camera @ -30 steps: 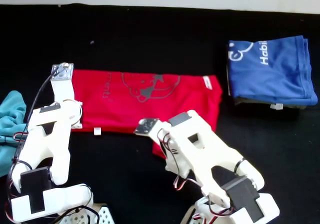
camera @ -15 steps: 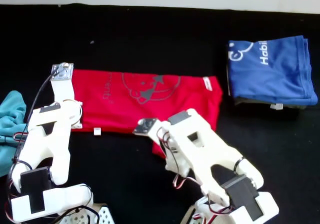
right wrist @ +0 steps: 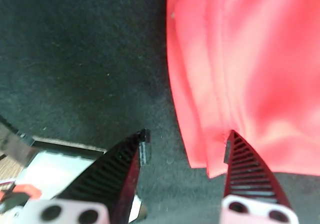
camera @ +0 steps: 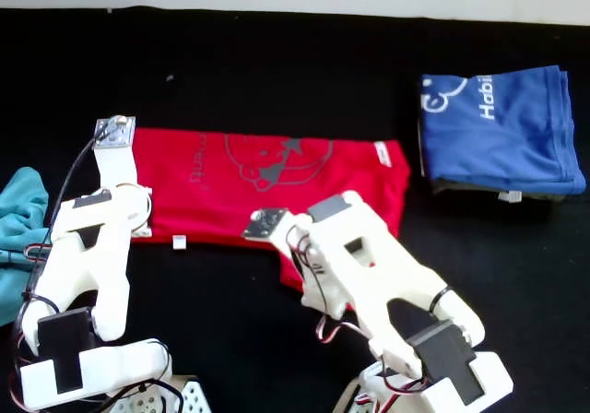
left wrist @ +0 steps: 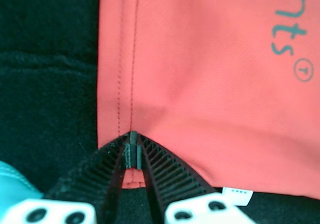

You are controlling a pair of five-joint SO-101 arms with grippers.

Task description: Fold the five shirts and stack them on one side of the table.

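A red shirt (camera: 277, 178) lies folded into a long band across the middle of the black table. My left gripper (left wrist: 131, 151) is shut on the hem at the shirt's (left wrist: 210, 84) left near corner. My left arm (camera: 92, 247) stands at that end. My right arm (camera: 369, 265) is at the shirt's near edge, toward the right. My right gripper (right wrist: 187, 141) is open. One finger (right wrist: 135, 156) is over bare table and the other finger (right wrist: 240, 159) is at the edge of the red cloth (right wrist: 240, 59).
A folded blue shirt (camera: 498, 127) tops a small stack at the far right. A crumpled teal shirt (camera: 23, 210) lies at the left edge beside my left arm. A white tag (camera: 179, 241) sticks out from the red shirt's near edge. The arm bases stand at the front.
My right arm has shifted slightly farther in toward the red shirt's near edge. The left arm and the shirts have not moved.
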